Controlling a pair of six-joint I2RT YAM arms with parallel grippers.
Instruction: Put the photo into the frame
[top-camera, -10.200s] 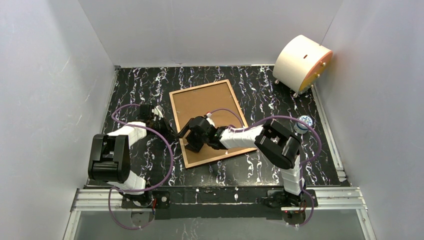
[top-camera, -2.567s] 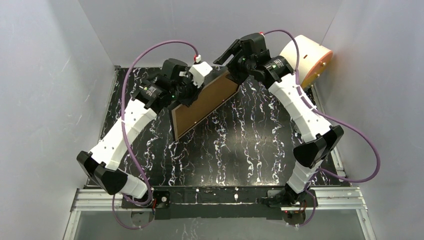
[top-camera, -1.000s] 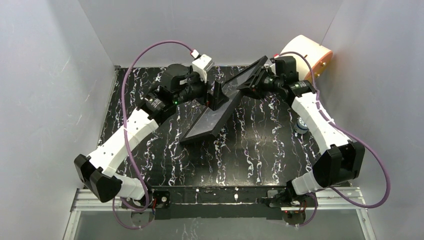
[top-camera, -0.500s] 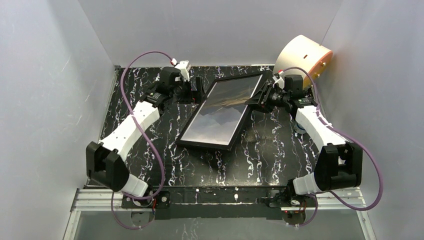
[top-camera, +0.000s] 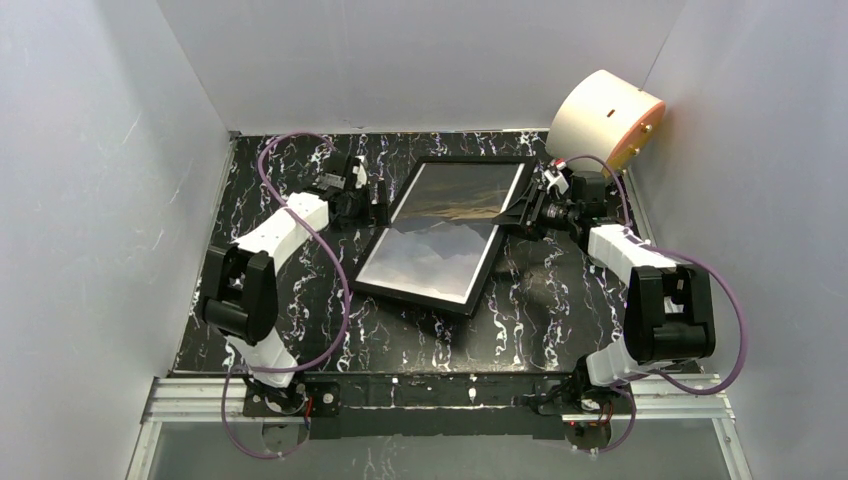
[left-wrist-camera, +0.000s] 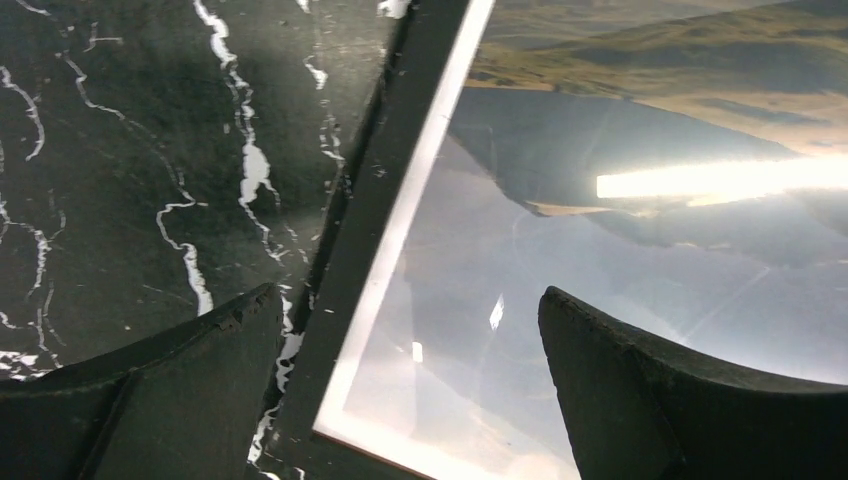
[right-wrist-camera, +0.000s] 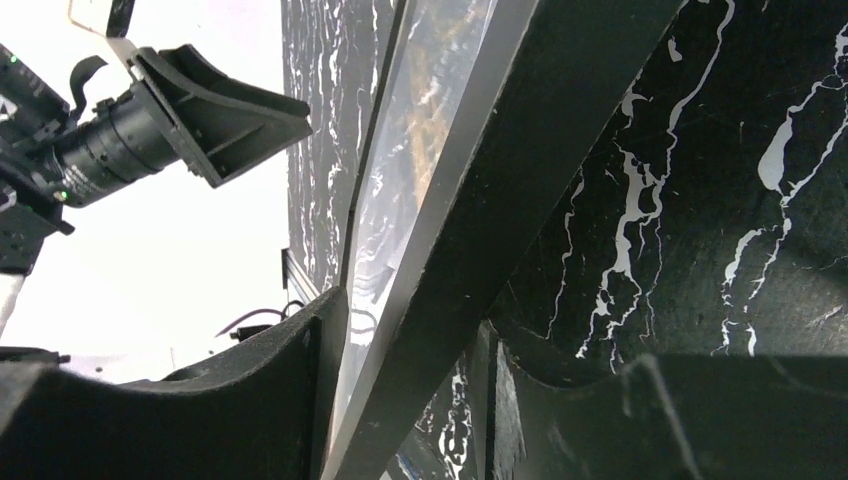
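The frame (top-camera: 410, 296) is tilted up on its right side at the centre of the table (top-camera: 560, 300), with the photo (top-camera: 445, 225) showing through its pane. The left gripper (top-camera: 373, 205) is gaping wide astride the frame's left edge, holding nothing. The right gripper (top-camera: 513, 215) is straddling the right edge; whether it is gripping, I cannot tell.

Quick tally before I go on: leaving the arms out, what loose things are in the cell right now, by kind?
Picture frame: 1
Photo, showing through the frame's pane: 1
Cream drum-shaped object, back right corner: 1
Small blue-and-white round container, at the right: 1
Total: 4
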